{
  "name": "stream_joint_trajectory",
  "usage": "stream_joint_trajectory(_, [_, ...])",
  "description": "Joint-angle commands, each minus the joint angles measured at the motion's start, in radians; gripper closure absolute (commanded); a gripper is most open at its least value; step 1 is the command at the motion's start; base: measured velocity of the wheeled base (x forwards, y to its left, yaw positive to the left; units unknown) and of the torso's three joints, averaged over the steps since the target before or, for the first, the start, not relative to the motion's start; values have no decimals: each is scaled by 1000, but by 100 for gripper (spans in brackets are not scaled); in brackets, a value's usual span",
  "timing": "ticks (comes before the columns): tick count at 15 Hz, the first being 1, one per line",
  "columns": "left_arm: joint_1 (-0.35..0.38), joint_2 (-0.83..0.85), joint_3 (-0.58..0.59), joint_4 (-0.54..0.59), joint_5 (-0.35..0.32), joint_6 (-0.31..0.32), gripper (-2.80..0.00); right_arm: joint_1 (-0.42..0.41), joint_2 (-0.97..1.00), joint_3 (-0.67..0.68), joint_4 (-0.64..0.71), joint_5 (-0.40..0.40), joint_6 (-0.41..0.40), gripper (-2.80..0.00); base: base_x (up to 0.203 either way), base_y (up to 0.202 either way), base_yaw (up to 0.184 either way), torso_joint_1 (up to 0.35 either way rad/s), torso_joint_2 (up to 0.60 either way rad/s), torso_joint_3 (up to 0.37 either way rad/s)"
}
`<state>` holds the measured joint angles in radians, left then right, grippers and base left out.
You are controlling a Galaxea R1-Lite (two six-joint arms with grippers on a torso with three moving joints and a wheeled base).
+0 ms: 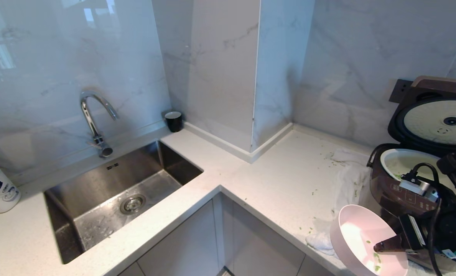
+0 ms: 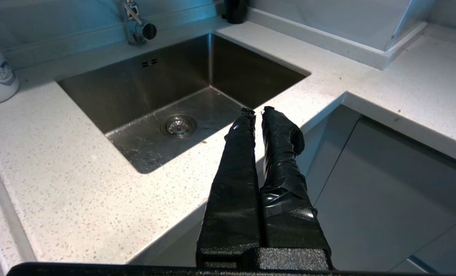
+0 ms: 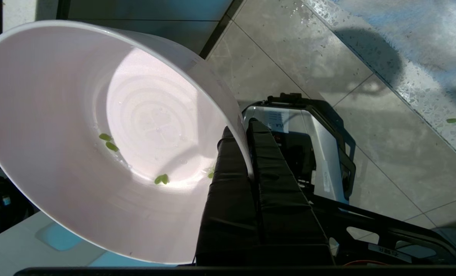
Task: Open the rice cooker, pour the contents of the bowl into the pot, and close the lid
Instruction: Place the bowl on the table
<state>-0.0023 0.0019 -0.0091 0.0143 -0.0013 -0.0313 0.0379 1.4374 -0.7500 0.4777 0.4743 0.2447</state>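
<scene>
Right pincer (image 3: 247,132) pinches the tilted bowl (image 3: 59,115) rim beside the open rice cooker (image 1: 400,191); its wrist view shows green bits (image 3: 161,178), perhaps four. Left pincer (image 2: 257,111) closed, empty.

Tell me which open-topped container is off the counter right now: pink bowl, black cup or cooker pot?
The pink bowl: the right gripper pinches its rim, tilted. The black cup stands by the wall; the pot sits in the cooker.

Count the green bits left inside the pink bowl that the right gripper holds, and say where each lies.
4 in the right wrist view: two side by side on the bowl wall, one lower, one beside the right gripper, partly hidden; more may be hidden.
</scene>
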Motion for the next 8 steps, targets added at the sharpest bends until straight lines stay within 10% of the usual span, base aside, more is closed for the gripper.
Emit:
stream_joint_trajectory(1, [0,1,0,0,1,-1,0,0,0,0,2,3,1,0,0,0,0,0,0,0])
stream_joint_trajectory(8, [1,1,0,0,0,-1,0,2,4,-3,2,3,1,0,0,0,0,0,0,0])
